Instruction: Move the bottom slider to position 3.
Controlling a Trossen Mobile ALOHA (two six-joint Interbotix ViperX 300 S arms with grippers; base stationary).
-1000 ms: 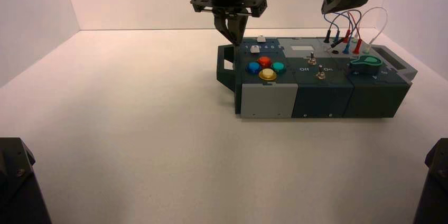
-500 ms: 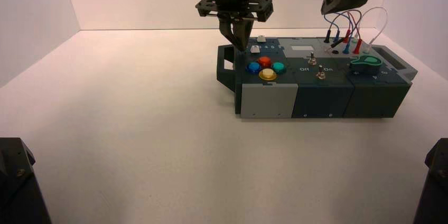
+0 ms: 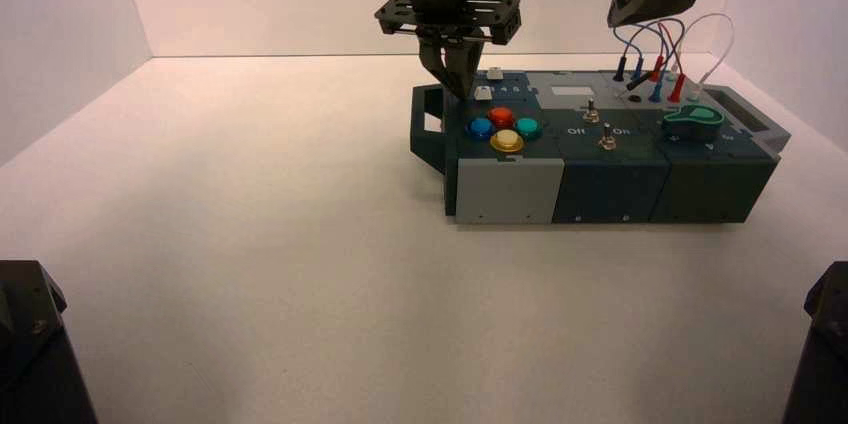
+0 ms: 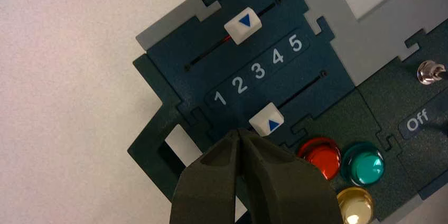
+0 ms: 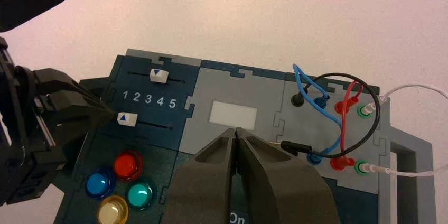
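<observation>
Bottom slider [image 4: 267,119] sits at the low-number end of its track, short of digit 3 [image 4: 258,71]. Left tool [image 4: 238,132]: closed, tips just beside the slider's white knob; contact cannot be told. Right tool [image 5: 236,130]: closed, idle above the box [image 3: 610,189].

- Box [image 3: 612,192] on table [image 3: 300,274]
- Digit row [image 4: 258,71] between top slider [image 4: 243,25] and bottom slider [image 4: 267,119]
- Push buttons [image 3: 507,140] before sliders
- Toggle switches [image 3: 607,138] left of rotary knob [image 3: 692,123]
- Wires [image 5: 343,123] behind knob
</observation>
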